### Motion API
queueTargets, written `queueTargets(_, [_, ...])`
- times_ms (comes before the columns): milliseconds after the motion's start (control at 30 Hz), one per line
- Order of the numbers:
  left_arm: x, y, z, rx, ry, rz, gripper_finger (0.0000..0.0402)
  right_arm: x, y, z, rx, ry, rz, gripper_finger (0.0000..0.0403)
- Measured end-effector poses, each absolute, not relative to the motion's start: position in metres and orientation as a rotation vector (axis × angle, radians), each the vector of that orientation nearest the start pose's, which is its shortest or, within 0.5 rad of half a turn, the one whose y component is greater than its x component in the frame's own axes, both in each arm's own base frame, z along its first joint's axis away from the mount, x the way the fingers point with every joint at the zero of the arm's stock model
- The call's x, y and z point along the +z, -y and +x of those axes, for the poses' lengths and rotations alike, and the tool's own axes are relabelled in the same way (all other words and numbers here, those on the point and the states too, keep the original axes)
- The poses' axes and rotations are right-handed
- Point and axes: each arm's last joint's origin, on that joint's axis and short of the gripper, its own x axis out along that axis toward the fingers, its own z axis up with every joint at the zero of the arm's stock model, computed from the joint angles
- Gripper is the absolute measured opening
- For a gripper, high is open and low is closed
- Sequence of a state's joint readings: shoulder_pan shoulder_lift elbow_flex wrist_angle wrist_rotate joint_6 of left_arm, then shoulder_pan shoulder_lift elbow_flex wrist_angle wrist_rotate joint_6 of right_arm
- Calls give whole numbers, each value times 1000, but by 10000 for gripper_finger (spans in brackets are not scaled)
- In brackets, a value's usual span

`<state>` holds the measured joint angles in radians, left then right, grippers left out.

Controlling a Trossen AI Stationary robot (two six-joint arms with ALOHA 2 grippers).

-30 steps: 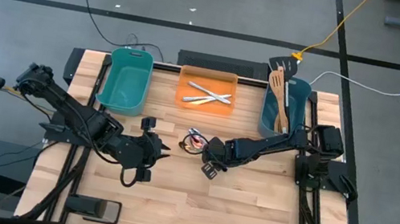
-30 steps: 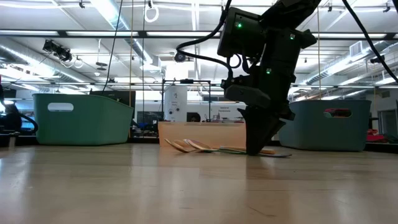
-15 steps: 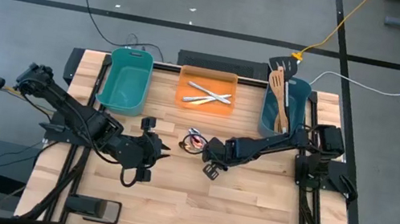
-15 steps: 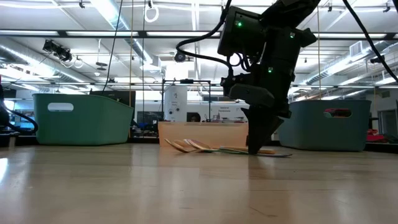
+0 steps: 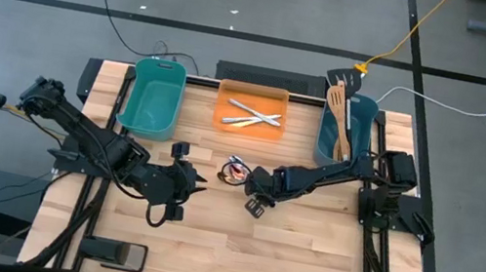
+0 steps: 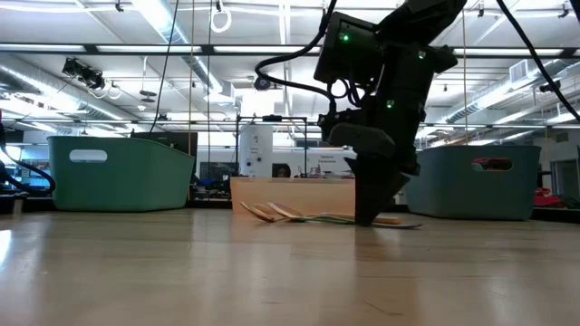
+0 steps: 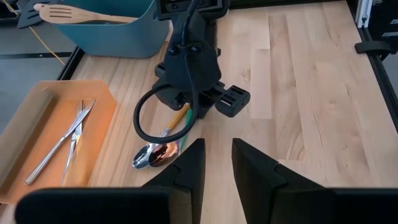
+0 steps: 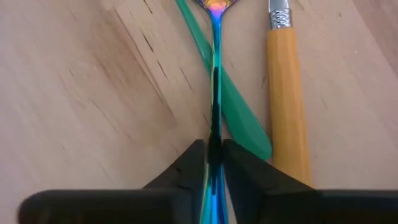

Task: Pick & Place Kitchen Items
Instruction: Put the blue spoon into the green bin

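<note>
Since the earlier frame almost nothing has moved: the right gripper [image 8: 213, 163] stays low at the table [image 5: 302, 255] centre, fingers pinched on the thin iridescent spoon handle [image 8: 214, 93], beside a green handle [image 8: 239, 118] and a yellow handle [image 8: 288, 99]. The left gripper [image 7: 217, 163] waits nearby, slightly parted, holding nothing.

Two teal tubs [image 5: 155, 97], one orange tray [image 5: 248, 127], two silver utensils [image 5: 252, 114] inside, two wooden spatulas [image 5: 338, 112].
</note>
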<state>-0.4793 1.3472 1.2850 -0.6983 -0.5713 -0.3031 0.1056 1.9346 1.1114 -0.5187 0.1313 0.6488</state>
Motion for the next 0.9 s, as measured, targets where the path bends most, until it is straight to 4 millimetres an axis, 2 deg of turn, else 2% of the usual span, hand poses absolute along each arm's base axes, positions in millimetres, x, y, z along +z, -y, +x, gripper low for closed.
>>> queueTargets(200, [343, 114, 254, 183, -618, 80, 85, 118, -28, 349, -452, -1215, 401, 109])
queueTargets(533, [345, 115, 255, 180, -597, 67, 85, 119, -16, 355, -472, -1157, 424, 92])
queueTargets(900, [345, 115, 255, 180, -596, 67, 85, 121, -11, 363, -465, -1074, 423, 91])
